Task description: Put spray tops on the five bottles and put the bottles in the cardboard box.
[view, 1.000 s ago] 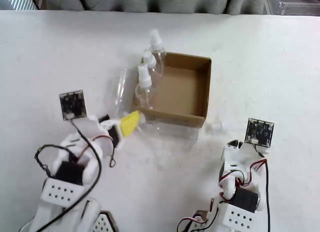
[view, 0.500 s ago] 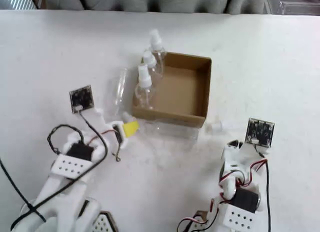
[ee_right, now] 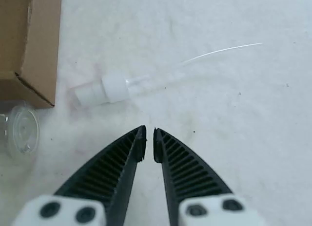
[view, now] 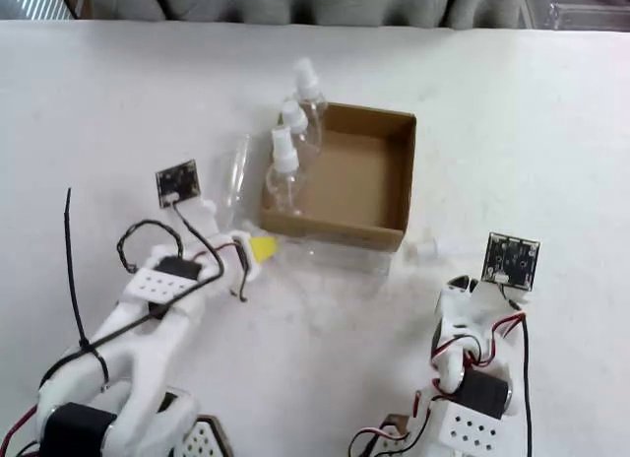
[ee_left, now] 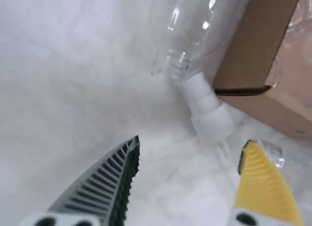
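Here, bottle (ee_left: pixel 195 21) flat, neck toward tool (ee_left: pixel 192 142)

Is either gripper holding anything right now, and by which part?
Nothing is held. The left gripper is open, just short of a spray top; the right gripper is shut on nothing.

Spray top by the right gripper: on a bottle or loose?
Loose. The spray top lies on the table, dip tube bare, beside the cardboard box corner.

Robotics lab; plain white table (view: pixel 532 122)
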`<state>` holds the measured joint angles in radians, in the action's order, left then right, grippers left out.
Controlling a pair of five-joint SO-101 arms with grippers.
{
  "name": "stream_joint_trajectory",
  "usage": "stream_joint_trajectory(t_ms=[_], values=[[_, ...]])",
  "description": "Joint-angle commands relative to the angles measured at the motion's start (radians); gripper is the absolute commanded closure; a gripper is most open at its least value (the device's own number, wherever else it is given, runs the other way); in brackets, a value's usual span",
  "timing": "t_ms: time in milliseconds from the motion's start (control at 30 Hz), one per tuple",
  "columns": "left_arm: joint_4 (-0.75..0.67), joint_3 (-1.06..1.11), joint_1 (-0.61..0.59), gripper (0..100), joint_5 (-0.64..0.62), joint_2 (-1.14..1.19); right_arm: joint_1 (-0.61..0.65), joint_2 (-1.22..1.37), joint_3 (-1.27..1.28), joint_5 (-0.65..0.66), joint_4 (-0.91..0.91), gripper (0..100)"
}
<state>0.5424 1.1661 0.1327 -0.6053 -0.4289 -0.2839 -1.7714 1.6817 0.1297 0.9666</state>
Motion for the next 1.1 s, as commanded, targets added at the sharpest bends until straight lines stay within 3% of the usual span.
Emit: stream_joint_trajectory(t_ms=[0,900,1067], values=[[-0.021,-0.068,0.001,69,-0.043,0.002,-0.012,0.007,0.011,0.011,0.005,98.4],[-0.055,-0.061,0.008,69,-0.1,0.013,-0.012,0.007,0.011,0.011,0.007,98.4],[-0.064,-0.101,0.005,69,-0.1,0.116,-0.012,0.007,0.011,0.011,0.007,98.4]])
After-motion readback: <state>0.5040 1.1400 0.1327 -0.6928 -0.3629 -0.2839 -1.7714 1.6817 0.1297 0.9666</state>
